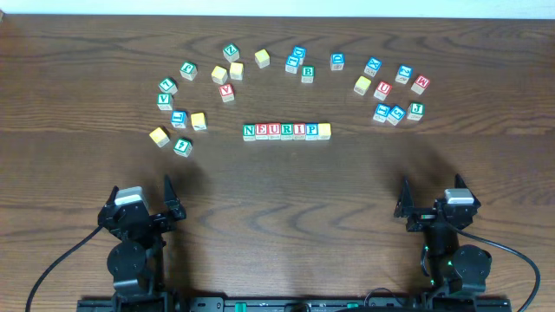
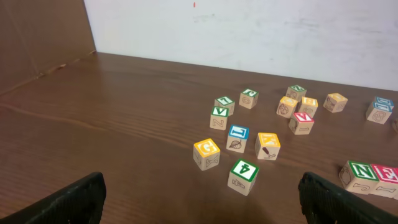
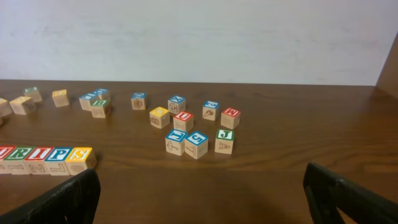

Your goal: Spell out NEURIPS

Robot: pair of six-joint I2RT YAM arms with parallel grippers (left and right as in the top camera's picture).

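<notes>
The NEURIPS row (image 1: 286,131) lies in a straight line at the table's middle: green N (image 1: 250,132), E, red U (image 1: 275,131), R, I, P, then a yellow-faced cube (image 1: 323,130) at its right end. In the right wrist view that yellow cube (image 3: 81,157) shows an S and closes the row (image 3: 37,159). The left wrist view catches the N (image 2: 357,174) and E (image 2: 384,178) at its right edge. My left gripper (image 1: 141,194) (image 2: 202,208) and right gripper (image 1: 432,192) (image 3: 199,199) hang open near the front edge, well short of the row, with nothing between their fingers.
Loose letter cubes form an arc behind the row: a left cluster with a yellow cube (image 1: 159,136) and a green one (image 1: 182,146), a middle group with V (image 1: 227,91) and B (image 1: 307,74), and a right cluster with a red U (image 1: 382,89) and J (image 1: 415,110).
</notes>
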